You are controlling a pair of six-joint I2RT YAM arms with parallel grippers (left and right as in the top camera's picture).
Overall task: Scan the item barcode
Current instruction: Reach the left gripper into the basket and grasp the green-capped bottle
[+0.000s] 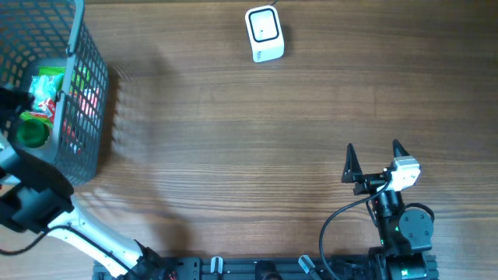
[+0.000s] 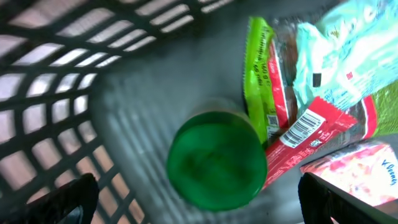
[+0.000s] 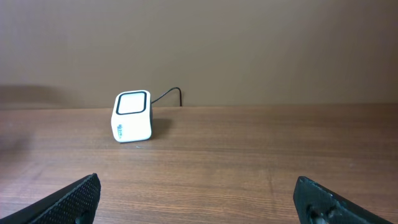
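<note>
Left claw [image 2: 202,205] open inside basket [image 2: 56,118], nothing gripped.
We find a green jar [image 2: 214,160] directly beneath it, with packets [image 2: 311,134] pressed alongside. Closing here may snag a packet or slip off the round top. Right claw [image 1: 374,154] is open and unladen, scanner [image 1: 264,34] well ahead of it.

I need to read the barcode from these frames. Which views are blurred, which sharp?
Left wrist: mostly sharp, the packet's barcode lines distinct. Right wrist: sharp, scanner crisp. Overhead: sharp, basket throwing a soft shadow to its right.
</note>
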